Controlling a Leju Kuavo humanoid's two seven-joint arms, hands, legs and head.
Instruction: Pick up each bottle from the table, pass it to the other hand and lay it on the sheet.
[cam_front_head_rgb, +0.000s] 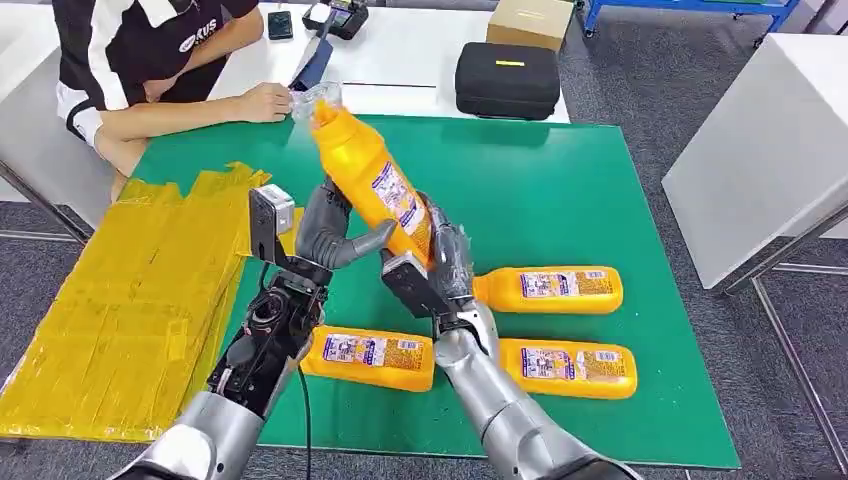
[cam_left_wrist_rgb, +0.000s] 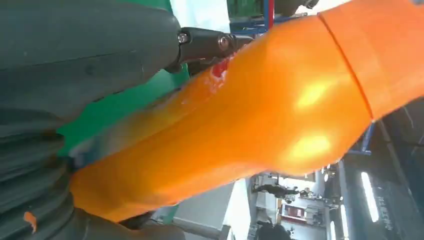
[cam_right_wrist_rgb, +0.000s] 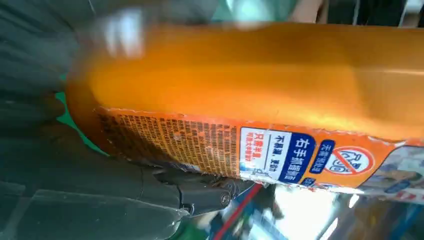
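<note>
Handover | orange bottle (cam_front_head_rgb: 372, 180) raised over green table (cam_front_head_rgb: 600, 180), tilted | right hand (cam_front_head_rgb: 440, 262) clamps base; left hand (cam_front_head_rgb: 325, 232) cups side | advise: release right only once left grips firmly

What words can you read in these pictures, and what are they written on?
"右手抓握" in white on a blue patch of the held bottle's label, seen from the right wrist.
"KUS", the end of a white logo on the person's black shirt; the start is hidden.
Small print on that label: too blurred to read.
Labels on the three bottles lying on the green table: too small to read.
Yellow sheet: its print is too faint to read.
</note>
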